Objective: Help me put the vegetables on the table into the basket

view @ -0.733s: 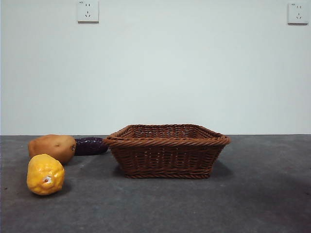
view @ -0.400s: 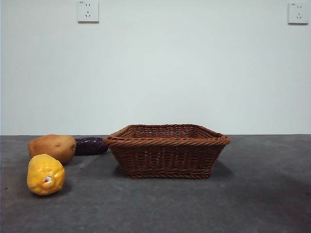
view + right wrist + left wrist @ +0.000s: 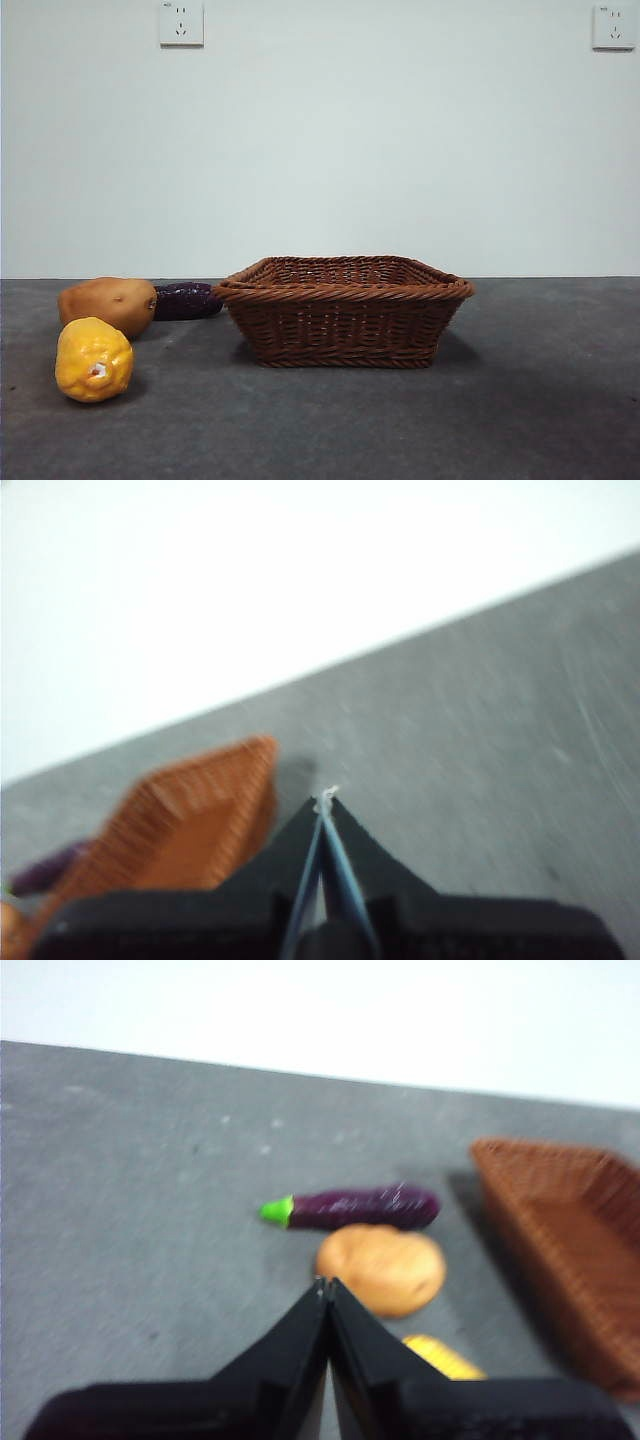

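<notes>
The table (image 3: 520, 400) was a flat, matte dark grey surface, faintly speckled, running back to a plain white wall (image 3: 320, 150). Two white sockets (image 3: 181, 22) sat high on that wall, one toward the left and one at the far right.

The basket (image 3: 343, 330) stood near the middle of the table, a shallow rectangle of dark brown woven wicker with flared sides and a braided rim. Nothing showed above its rim.

All three vegetables lay on the table to the left of the basket. The potato (image 3: 107, 303) was a smooth tan-brown oval. The eggplant (image 3: 186, 300), slim, glossy and dark purple, lay just behind it, its end close to the basket's left wall; the left wrist view showed its bright green stem pointing away from the basket. The yellow vegetable (image 3: 93, 359), rounded and bumpy, sat nearest of the three, in front of the potato.

The left gripper (image 3: 326, 1286) hung above the table well short of the vegetables, jaws pressed together and holding nothing. The right gripper (image 3: 326, 800) hung on the basket's other side, jaws likewise closed and empty.
</notes>
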